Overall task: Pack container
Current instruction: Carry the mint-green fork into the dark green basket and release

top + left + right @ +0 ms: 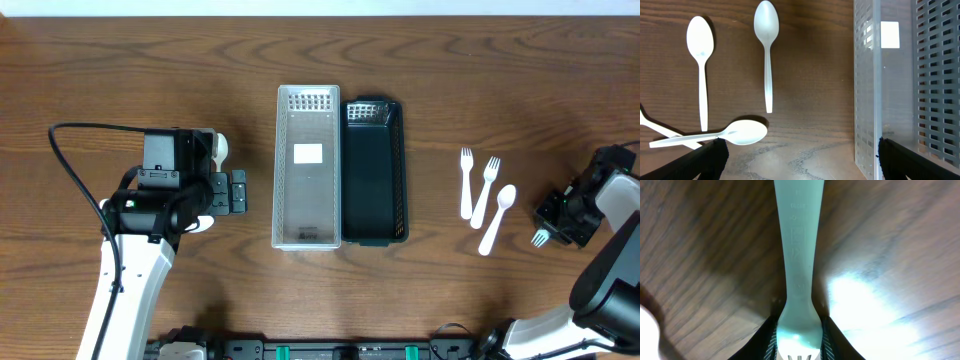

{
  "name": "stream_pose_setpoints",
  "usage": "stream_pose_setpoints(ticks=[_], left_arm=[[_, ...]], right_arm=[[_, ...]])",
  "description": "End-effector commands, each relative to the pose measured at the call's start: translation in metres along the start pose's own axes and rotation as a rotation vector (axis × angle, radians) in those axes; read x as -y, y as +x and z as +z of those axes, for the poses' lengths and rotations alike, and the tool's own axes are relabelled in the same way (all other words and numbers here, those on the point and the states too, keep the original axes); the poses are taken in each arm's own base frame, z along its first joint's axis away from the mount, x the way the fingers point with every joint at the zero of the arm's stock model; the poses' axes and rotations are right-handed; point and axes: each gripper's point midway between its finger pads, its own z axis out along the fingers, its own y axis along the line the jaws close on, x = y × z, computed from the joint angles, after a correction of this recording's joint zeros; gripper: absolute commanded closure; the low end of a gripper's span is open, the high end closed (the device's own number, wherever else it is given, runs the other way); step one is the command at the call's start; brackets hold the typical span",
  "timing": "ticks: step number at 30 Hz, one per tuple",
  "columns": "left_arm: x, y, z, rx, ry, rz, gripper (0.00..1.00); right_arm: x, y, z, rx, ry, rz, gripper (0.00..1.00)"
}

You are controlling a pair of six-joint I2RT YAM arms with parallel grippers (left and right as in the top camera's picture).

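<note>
White fork (796,255) clamped in right end effector (796,341); left end effector (800,152) spread wide.

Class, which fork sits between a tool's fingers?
The fork at the right tool; the two forks beside the spoon lie loose on the table.

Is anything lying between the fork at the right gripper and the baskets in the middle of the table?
Yes. Two loose forks and a spoon lie flat on the table between the right gripper's fork and the black basket, which sits nearer than the clear basket. Lifted, the fork would likely pass over them.
</note>
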Motion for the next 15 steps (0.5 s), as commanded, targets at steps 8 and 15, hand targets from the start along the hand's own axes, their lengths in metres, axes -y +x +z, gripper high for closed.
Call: stream_pose_setpoints(ticks=[8,15], left_arm=[[0.000,-0.006,-0.004,0.018,0.002,-0.006,0.02],[0.000,-0.007,-0.004,0.021,0.003,-0.005,0.02]], right_arm=[[-0.083,-0.034,-0.113,0.195,-0.114,-0.183,0.99],[-0.194,0.027,-0.221,0.311,-0.301,-0.511,0.99]])
